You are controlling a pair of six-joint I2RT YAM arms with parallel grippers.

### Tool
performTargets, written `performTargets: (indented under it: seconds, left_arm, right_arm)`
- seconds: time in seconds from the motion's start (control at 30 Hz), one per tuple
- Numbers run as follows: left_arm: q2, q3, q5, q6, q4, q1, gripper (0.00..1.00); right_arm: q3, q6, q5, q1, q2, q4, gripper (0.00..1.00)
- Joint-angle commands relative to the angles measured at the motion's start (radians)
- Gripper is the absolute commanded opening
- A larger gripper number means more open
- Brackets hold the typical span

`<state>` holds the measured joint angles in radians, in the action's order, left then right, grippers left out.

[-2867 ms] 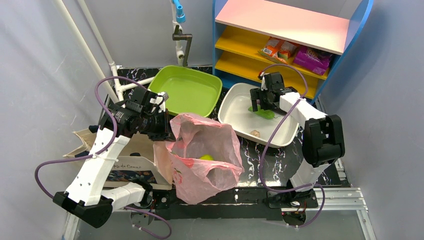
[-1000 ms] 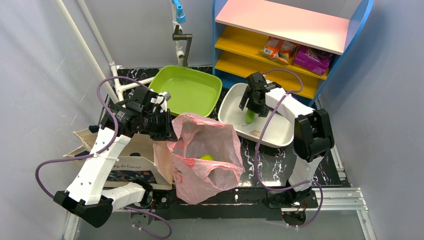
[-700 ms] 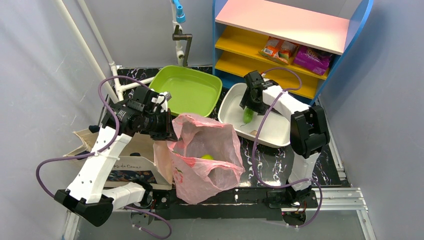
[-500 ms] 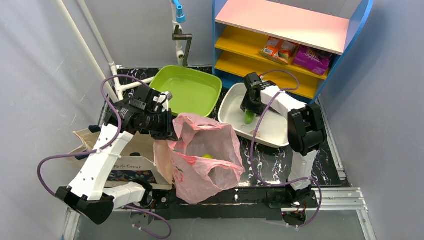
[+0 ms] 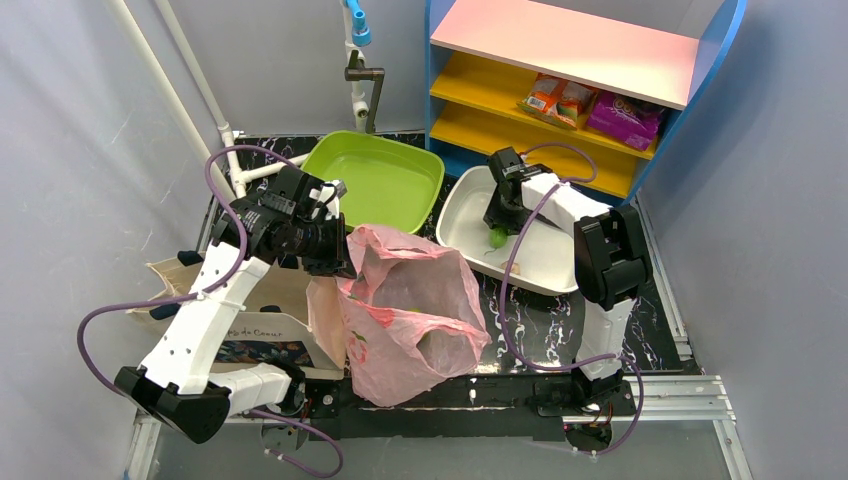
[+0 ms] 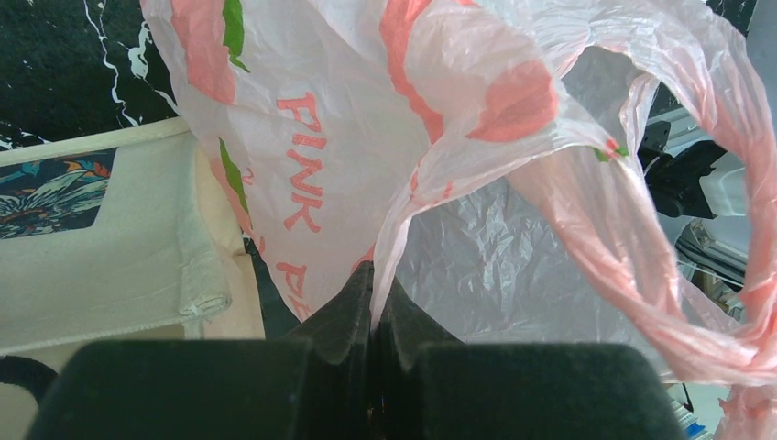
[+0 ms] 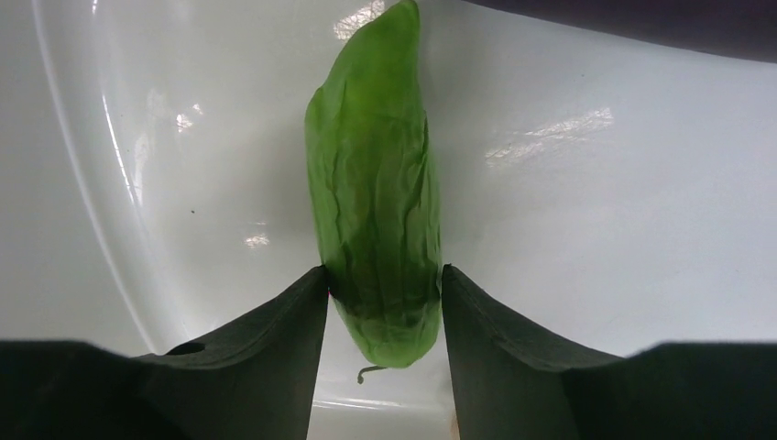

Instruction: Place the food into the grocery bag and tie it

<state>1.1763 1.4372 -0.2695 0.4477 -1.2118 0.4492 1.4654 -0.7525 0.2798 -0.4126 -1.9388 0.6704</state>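
Note:
The pink grocery bag (image 5: 410,300) stands open in the middle of the table. My left gripper (image 5: 335,262) is shut on its rim at the left side. In the left wrist view the thin pink plastic (image 6: 311,137) runs down into the closed gripper (image 6: 373,275). A long green vegetable (image 5: 496,237) lies in the white tray (image 5: 545,265) at the back right. My right gripper (image 5: 496,232) reaches down onto it. In the right wrist view both black fingers of that gripper (image 7: 383,280) touch the near end of the vegetable (image 7: 371,165), one on each side.
A lime-green bin (image 5: 375,180) sits behind the bag. A beige printed canvas tote (image 5: 260,320) lies left of it, under my left arm. A blue shelf unit (image 5: 580,60) with snack packets stands at the back right, behind the tray. White pipes rise at the back left.
My right gripper's fingers have come together onto the green vegetable. My left arm has shifted a little, and the bag's mouth has slumped, so the yellow-green piece inside no longer shows.

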Motion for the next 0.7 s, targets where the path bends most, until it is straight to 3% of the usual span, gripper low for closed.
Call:
performTargets:
  seconds: [0.0,0.17,0.37,0.53,0.67]
  left_arm:
    - [-0.012,0.031,0.011,-0.013,-0.019,0.006,0.00]
    - [-0.031,0.026,0.012,-0.009,-0.023,0.005,0.00]
    - [-0.054,0.018,0.000,-0.006,-0.022,0.005,0.00]
    - [-0.085,0.011,-0.023,-0.006,-0.014,0.005,0.00]
    - [-0.107,-0.005,-0.034,-0.005,-0.012,0.005,0.00]
  right_arm:
    - [-0.035,0.008,-0.011,0.004,-0.021,-0.018,0.57]
    - [-0.064,0.013,-0.011,0.005,-0.003,-0.026,0.60]
    - [-0.078,0.025,-0.001,0.004,0.052,-0.024,0.35]
    - [-0.086,0.058,0.013,-0.008,0.138,-0.014,0.25]
    - [-0.082,0.095,0.010,-0.026,0.236,-0.014,0.24]
